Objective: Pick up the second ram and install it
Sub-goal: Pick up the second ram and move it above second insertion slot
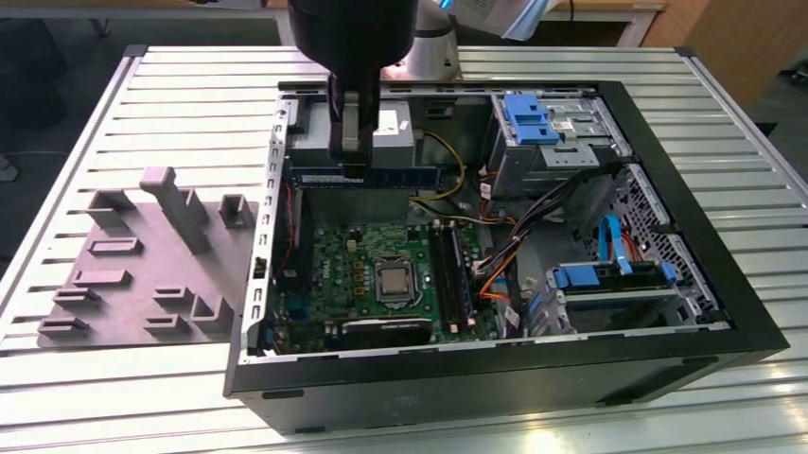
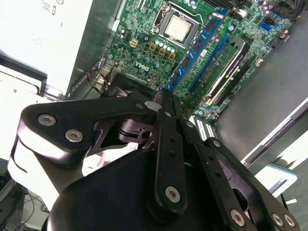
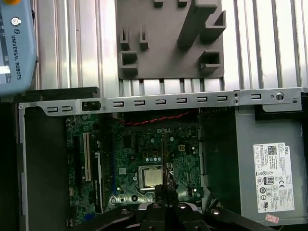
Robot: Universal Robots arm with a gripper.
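My gripper (image 1: 354, 166) hangs over the back of the open computer case (image 1: 707, 284), shut on the second ram (image 1: 407, 177). The ram is a long thin bluish-dark stick with black chips, held level above the green motherboard (image 1: 360, 260). In the second wrist view the ram (image 2: 195, 48) runs out from the closed fingertips (image 2: 166, 108) over the board. In the first wrist view the ram (image 3: 163, 159) appears edge-on as a thin line above the silver chip (image 3: 150, 177). Another memory stick (image 2: 230, 60) stands in a slot beside the black slots.
A grey plastic fixture (image 1: 151, 255) with posts lies on the slatted table at the exterior view's left. Inside the case are the power supply (image 3: 269, 163), drive bays with blue clips (image 1: 531, 118) and loose cables (image 1: 505, 255). A pendant (image 3: 14, 43) is in view off the table.
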